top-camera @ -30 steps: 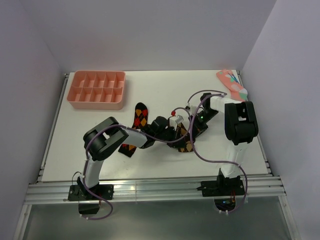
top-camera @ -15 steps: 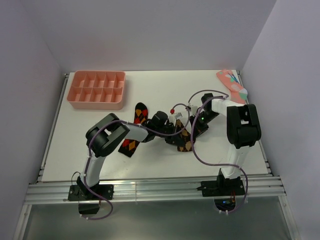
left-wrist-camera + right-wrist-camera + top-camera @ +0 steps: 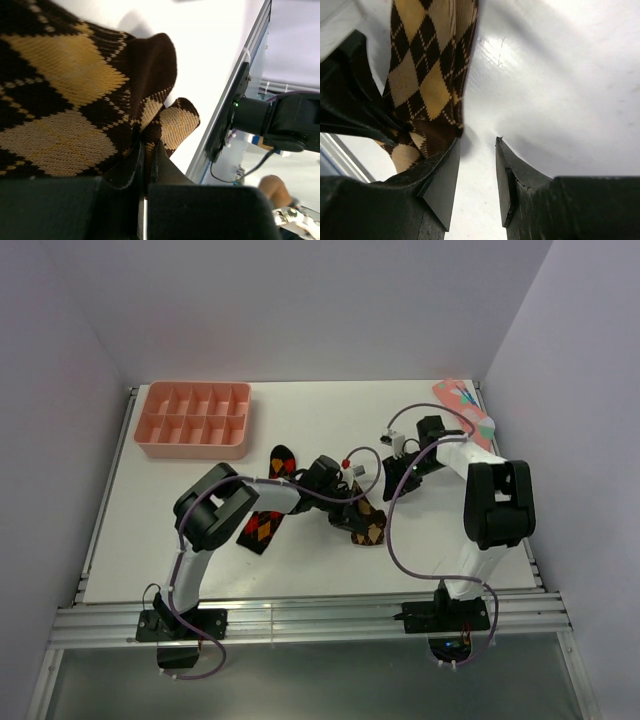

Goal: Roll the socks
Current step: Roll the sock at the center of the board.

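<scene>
Your left tool pinches the knitted tan-diamond argyle sock, bunched mid-bench. The red-diamond sock lies flat under that arm. Your right tool hangs parted and empty, its arm reaching forward.

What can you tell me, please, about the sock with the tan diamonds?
The tan sock is a dark brown knit with tan and mustard-yellow argyle diamonds crossed by thin dotted lines. It lies bunched and partly folded on the white table, near the middle, between the two arms. The left claw is shut on a fold at its edge. The right claw stands open close beside it, with nothing between its fingers.
</scene>
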`<act>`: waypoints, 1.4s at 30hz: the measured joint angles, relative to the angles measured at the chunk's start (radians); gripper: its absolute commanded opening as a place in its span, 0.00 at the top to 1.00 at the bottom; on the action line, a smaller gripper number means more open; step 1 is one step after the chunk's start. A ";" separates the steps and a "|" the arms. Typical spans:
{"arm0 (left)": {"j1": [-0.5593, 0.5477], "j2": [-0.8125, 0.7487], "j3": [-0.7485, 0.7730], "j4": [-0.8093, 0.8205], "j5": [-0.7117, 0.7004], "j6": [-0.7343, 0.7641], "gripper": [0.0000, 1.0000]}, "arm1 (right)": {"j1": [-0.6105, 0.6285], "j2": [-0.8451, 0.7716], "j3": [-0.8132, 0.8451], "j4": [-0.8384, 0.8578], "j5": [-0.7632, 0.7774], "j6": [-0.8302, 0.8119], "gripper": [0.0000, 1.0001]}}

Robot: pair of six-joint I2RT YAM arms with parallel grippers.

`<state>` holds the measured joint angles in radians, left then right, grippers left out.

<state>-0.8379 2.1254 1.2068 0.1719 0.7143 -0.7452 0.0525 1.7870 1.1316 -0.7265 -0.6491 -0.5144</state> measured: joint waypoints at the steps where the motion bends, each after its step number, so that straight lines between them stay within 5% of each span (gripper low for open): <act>1: 0.003 0.000 0.000 -0.009 0.007 -0.002 1.00 | -0.009 -0.013 -0.005 0.010 -0.006 -0.002 0.58; 17: 0.048 0.058 0.074 -0.148 0.143 -0.031 1.00 | -0.056 -0.427 -0.215 -0.026 -0.150 -0.354 0.53; 25: 0.067 0.072 0.090 -0.222 0.190 -0.032 1.00 | 0.183 -0.587 -0.390 0.006 -0.080 -0.418 0.51; 42: 0.079 0.099 0.113 -0.268 0.243 -0.031 1.00 | 0.438 -0.552 -0.455 0.145 0.093 -0.399 0.49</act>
<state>-0.7586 2.2246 1.3201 -0.0959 0.9569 -0.7765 0.4900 1.2354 0.6762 -0.5819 -0.5560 -0.9138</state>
